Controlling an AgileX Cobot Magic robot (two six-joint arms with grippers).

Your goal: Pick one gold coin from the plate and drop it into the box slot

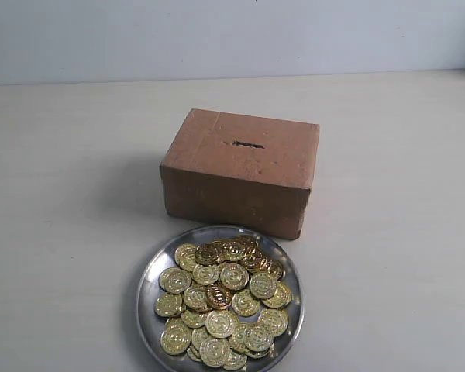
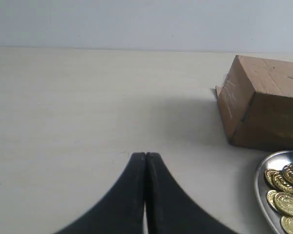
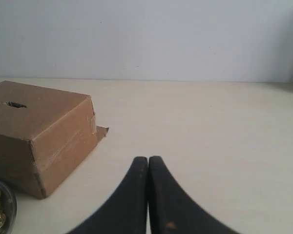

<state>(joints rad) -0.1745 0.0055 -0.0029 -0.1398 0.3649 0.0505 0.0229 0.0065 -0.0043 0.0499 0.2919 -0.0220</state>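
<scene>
The left fingers [image 2: 132,187] are black and curved. They are pressed together along their whole visible length with nothing between them, and they hang over bare counter [image 2: 63,122]. The right fingers [image 3: 134,187] are in the same state, closed tip to tip and empty, also above bare counter.

Looking outward from the left fingers, the box [image 2: 263,107] stands well apart on one side, turning a scuffed end face and a long side face toward them. The plate [image 2: 263,170] is just beside its lower edge, with a few coins [image 2: 285,192] showing at the frame's border. From the right fingers the box [image 3: 44,131] shows its top and two sides. A small torn flap [image 3: 101,130] sticks out at one bottom corner, and only a sliver of the plate [image 3: 10,204] is in view.

In the exterior view the brown box [image 1: 240,174] sits near the middle of the pale counter, turned a little askew. The slot [image 1: 248,144] is a short dark slit in its top face. The round silver plate [image 1: 149,283] lies on the near side of the box, just beside its front face, though it cannot be told whether they touch. The plate holds a heap of gold coins [image 1: 225,302], many of them overlapping. All the coins lie inside the rim. A plain light wall [image 1: 217,35] rises behind the counter.
</scene>
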